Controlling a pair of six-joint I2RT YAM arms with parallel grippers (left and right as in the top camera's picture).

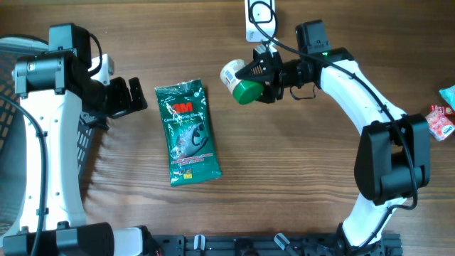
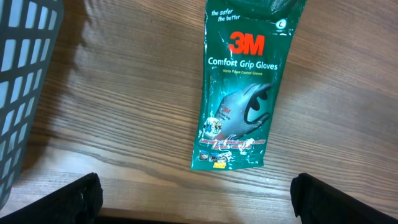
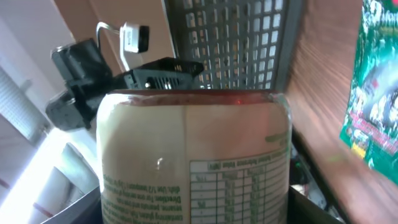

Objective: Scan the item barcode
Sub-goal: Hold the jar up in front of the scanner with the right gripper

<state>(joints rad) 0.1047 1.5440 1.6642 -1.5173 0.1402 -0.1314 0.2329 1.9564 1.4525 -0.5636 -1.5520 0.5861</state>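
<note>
The left claw (image 1: 131,97) is standing spread to its full width and gripping nothing. A green glove packet (image 1: 188,133) is lying flat on the desk (image 1: 298,185) just ahead of its fingertips, with its long axis running across the line of the fingers. Moving right, the jar (image 1: 237,77), judged to be the item under scan, is being carried in the right claw (image 1: 256,75). The jaws are standing partly closed, clamped on the cream body. The jar's long axis is lying crosswise to the fingers, green lid on the near side, and its printed label is facing back toward the wrist. What appears to be the white scanner head (image 1: 259,18) is sitting on the far side of the claw, close to the jar but apart from it. The right arm is clearly the nearer one. In my judgement the coming move is hinging on turning the barcode panel toward that head; the barcode itself cannot be made out.
</note>
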